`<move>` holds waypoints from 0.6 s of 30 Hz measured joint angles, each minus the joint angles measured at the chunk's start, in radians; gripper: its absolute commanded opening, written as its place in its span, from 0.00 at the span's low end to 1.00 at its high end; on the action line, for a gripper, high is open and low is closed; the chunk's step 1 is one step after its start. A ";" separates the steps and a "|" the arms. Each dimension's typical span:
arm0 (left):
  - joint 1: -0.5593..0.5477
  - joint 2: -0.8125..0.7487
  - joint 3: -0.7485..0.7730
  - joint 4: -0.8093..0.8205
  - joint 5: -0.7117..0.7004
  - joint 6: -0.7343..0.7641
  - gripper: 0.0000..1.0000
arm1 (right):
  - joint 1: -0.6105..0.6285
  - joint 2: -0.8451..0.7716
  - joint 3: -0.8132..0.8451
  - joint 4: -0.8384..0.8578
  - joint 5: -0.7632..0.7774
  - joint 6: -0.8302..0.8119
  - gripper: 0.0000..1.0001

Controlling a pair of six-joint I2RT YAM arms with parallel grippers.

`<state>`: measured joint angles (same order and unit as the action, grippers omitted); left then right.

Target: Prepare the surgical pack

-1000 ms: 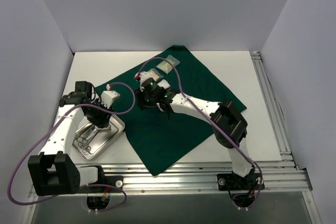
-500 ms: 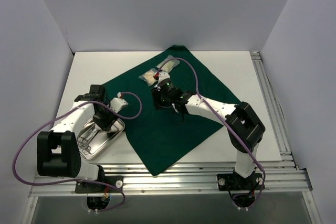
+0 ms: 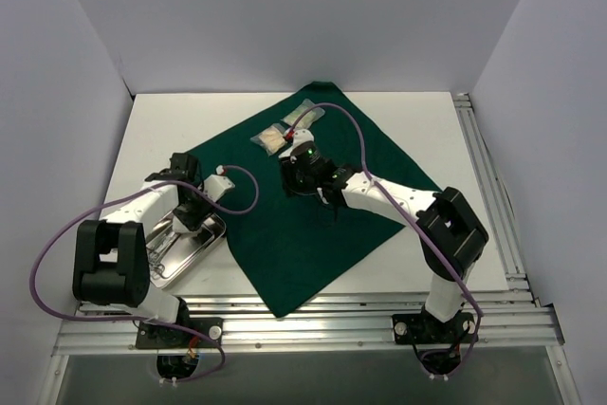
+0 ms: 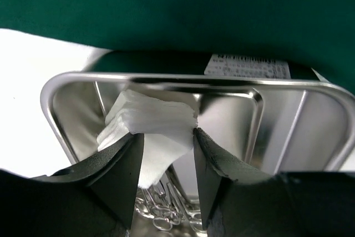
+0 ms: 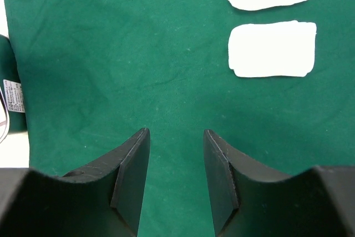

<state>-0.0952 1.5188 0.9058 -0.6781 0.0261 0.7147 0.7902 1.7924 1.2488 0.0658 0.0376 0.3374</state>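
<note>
Gauze pad (image 4: 152,120) clamped in the left claw (image 4: 166,134) over the steel tray (image 4: 288,84), which sits at the left edge of the green cloth (image 5: 111,54) with scissors (image 4: 166,223) inside; right claw (image 5: 176,134) apart, empty, above the cloth, two pale packets (image 5: 272,48) lying on it ahead.
</note>
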 measured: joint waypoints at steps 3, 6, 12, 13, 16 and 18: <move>-0.004 0.023 -0.006 0.026 -0.008 -0.008 0.50 | -0.005 -0.004 0.000 0.000 0.000 0.000 0.39; -0.008 0.037 -0.008 0.047 -0.027 -0.032 0.50 | -0.006 -0.005 0.000 0.000 0.000 0.000 0.39; -0.008 0.047 -0.005 0.086 -0.046 -0.116 0.50 | -0.006 -0.005 -0.001 0.000 0.000 0.000 0.39; -0.008 0.050 -0.005 0.096 -0.049 -0.132 0.50 | -0.006 -0.007 -0.003 0.001 0.000 0.000 0.39; -0.008 0.055 -0.003 0.118 -0.056 -0.174 0.49 | -0.008 -0.018 -0.018 0.005 0.000 0.002 0.39; -0.008 0.060 -0.003 0.132 -0.060 -0.198 0.49 | -0.013 -0.026 -0.026 0.006 0.000 0.003 0.39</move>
<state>-0.1032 1.5784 0.9028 -0.5465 -0.0334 0.5167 0.7769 1.7660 1.2224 0.0715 0.0376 0.3408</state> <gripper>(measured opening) 0.493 0.393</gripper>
